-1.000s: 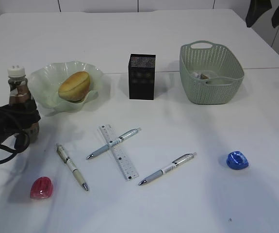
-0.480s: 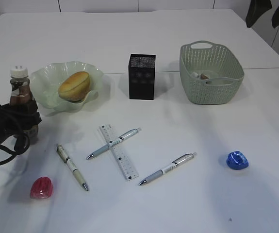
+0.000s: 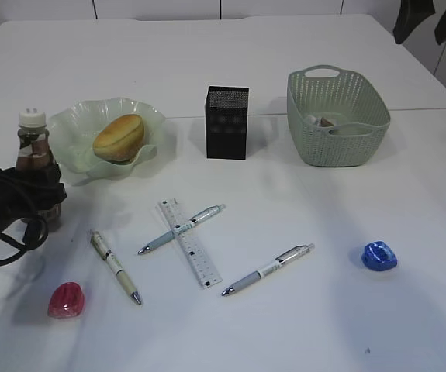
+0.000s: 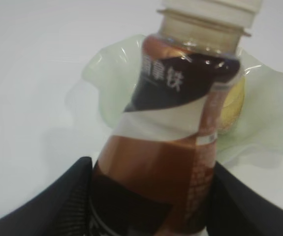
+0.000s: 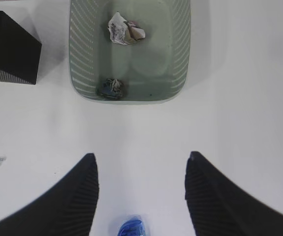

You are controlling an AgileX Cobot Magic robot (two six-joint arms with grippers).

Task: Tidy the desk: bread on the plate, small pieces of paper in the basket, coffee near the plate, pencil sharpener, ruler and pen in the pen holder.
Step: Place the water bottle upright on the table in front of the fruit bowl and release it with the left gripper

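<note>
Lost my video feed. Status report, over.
Left gripper around coffee beside plate. Right gripper open, empty, above blue sharpener. Nothing blocking.

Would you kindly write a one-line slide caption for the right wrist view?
Open right gripper hovers above a blue sharpener, with two paper scraps already in the green basket.

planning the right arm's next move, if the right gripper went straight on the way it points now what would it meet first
Probably the bare desk just in front of the basket, or the basket's near side. The blue pencil sharpener lies farther back. How high the gripper hangs above the desk is unclear.
</note>
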